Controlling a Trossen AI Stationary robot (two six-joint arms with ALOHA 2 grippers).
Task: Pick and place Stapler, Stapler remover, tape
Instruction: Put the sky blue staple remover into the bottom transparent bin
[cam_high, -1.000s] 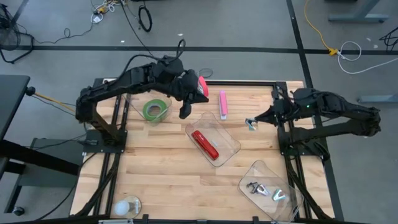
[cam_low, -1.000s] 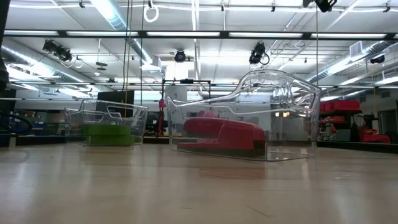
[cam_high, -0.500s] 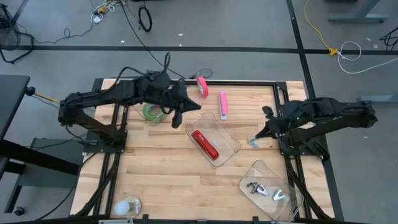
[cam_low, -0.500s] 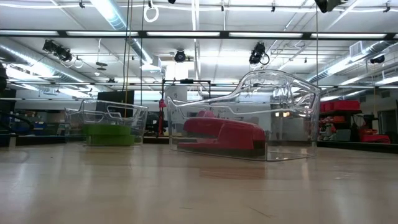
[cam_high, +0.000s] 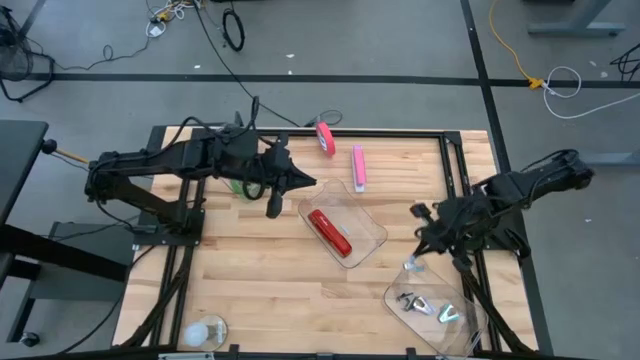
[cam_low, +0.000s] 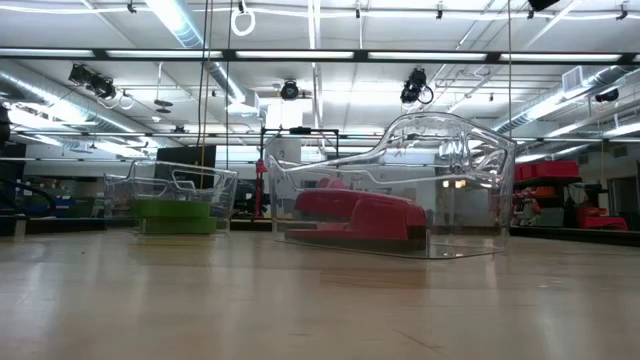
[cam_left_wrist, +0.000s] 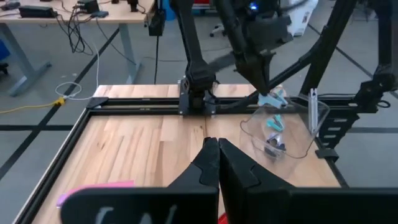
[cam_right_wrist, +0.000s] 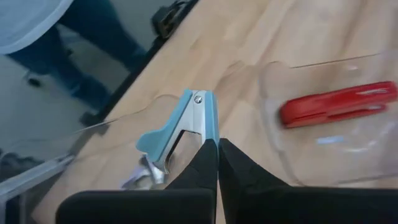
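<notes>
The right gripper (cam_right_wrist: 211, 144) has its jaws pressed on a pale blue plastic staple remover with a steel rivet (cam_right_wrist: 185, 126), pinched by its tail end. It hangs over the rim of the clear moulded plastic tray (cam_high: 455, 305) at the worktop's near right corner, where other small metal-and-plastic removers (cam_high: 428, 305) already lie. To finish well, I judge the arm should carry the remover past the tray wall, lower it close to the floor and only then release, since a hard, light claw dropped from height could bounce out of a slick shell.

The red plastic stapler (cam_high: 330, 231), long and smooth, lies in a second clear tray (cam_high: 366, 222) at the middle of the pale wooden slatted worktop (cam_high: 260, 280). The green tape roll (cam_low: 176, 215) sits in a third clear tray toward the far left. The left gripper (cam_high: 272, 207), jaws shut on nothing, hovers between those two trays.
</notes>
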